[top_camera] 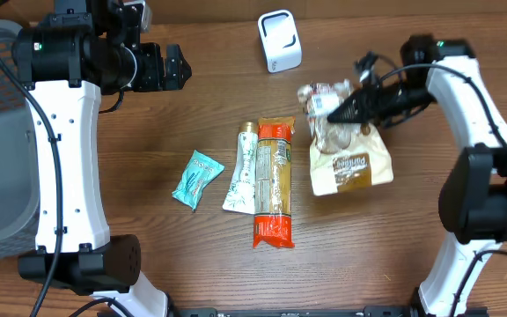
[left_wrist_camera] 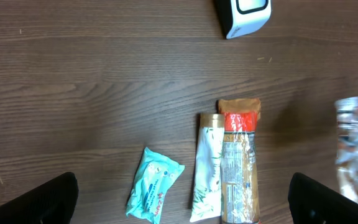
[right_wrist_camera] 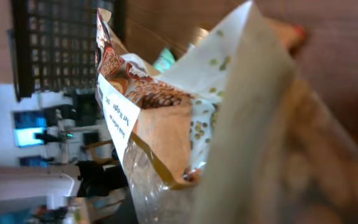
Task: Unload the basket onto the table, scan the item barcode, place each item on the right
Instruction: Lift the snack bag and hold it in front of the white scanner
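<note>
one bag [top_camera: 350, 165]: your right gripper [top_camera: 334, 109] pinches its top
left gripper [top_camera: 180, 69]: yours stands wide, holding nothing
scanner [top_camera: 279, 40]: near the bag

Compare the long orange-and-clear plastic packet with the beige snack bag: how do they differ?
The long orange-and-clear plastic packet is narrow and lies flat, untouched, beside a white tube; the beige snack bag is wider, crumpled, and pinched at its top by the right tool. Only the packet rests on the wooden table; the bag is held in the air.
</note>
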{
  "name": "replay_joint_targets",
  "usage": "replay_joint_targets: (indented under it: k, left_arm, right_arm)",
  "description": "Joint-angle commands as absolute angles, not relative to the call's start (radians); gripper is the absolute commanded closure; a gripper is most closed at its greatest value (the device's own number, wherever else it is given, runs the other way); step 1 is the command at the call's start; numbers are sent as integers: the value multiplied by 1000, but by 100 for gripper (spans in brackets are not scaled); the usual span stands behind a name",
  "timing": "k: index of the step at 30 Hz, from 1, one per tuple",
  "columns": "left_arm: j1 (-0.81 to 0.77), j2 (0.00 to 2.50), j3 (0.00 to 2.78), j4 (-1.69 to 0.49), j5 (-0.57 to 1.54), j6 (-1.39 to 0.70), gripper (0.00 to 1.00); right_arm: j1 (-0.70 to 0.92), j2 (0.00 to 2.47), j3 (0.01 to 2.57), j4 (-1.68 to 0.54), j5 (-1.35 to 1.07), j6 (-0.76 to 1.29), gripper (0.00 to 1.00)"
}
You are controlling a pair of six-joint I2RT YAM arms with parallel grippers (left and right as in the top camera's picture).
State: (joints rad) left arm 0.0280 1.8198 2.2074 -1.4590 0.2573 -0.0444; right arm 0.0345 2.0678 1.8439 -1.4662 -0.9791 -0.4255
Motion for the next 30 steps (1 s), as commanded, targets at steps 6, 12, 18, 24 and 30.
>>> replay_joint_targets:
  k: [6,12,18,24,30]
  left_arm:
    - [28,1822,2210,-1458,255,-22,0]
    - [28,1822,2210,-1458,254,-22,0]
    - [28,1822,2210,-1458,255,-22,0]
    - [28,1822,2210,-1458,255,-22,0]
    - [28,1822,2210,-1458,255,-22,1]
  right_arm:
    - [103,1783,1934,-1396,-916,-543,96]
    - [126,1736,1933,-1320,-909,-450,96]
    - [175,1736,1933,-1162,-545,-168,97]
    - [326,1781,1933,-936,76,-131,96]
    - [403,1897,1932,-677,415,-280,96]
